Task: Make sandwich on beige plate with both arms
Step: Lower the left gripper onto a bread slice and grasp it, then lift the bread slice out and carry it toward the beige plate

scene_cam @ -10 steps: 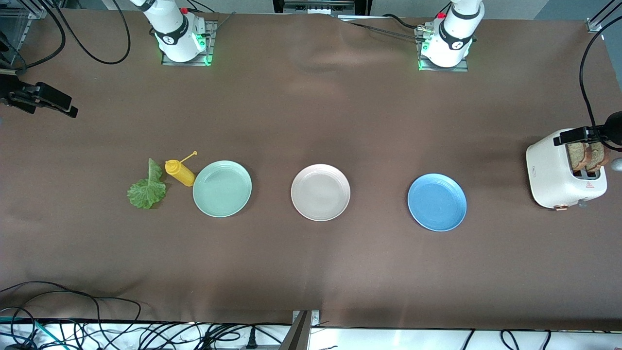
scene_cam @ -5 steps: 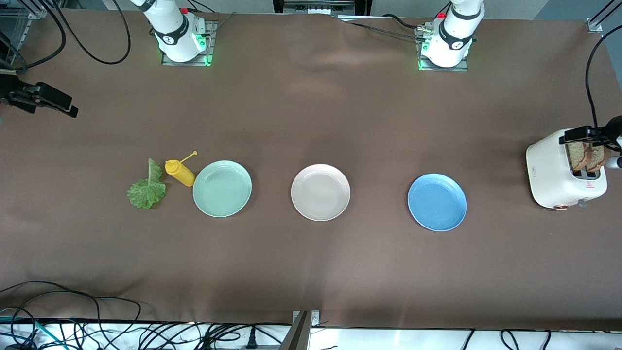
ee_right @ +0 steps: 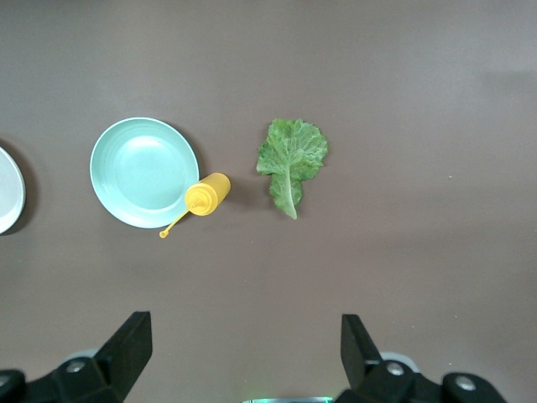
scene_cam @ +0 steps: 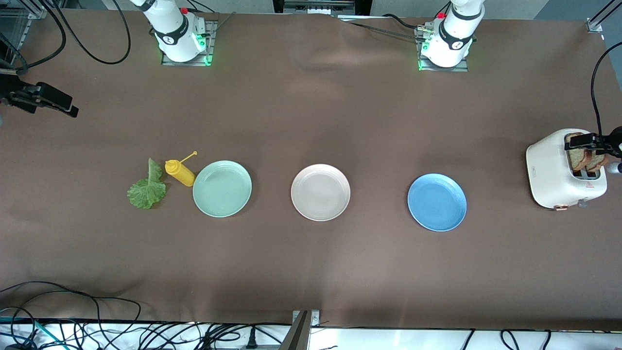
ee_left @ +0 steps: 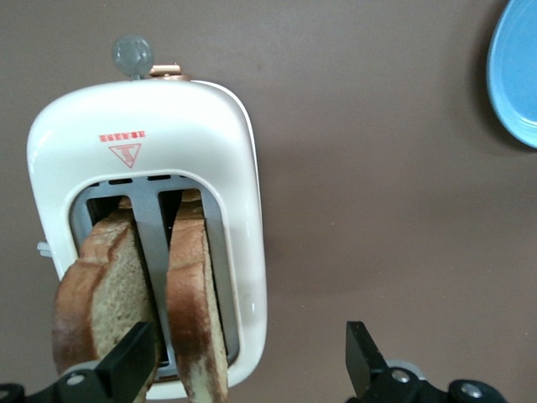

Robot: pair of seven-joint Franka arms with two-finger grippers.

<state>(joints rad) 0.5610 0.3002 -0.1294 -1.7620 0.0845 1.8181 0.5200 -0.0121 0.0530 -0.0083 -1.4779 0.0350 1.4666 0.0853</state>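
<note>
The left gripper (ee_left: 247, 361) hangs open over the toaster (ee_left: 151, 151); the two bread slices (ee_left: 143, 294) stand at its 10 o'clock. The right gripper (ee_right: 243, 348) waits, open too.

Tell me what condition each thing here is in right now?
Bread slices: two, upright in the toaster slots.
Toaster: loaded, standing at the left arm's end of the table.
Beige plate: bare.
Mint-green plate: bare.
Blue plate: bare.
Lettuce leaf: flat on the table.
Yellow squeeze bottle: lying on its side.
Left tool: open, over the toaster.
Right tool: open, holding nothing.
</note>
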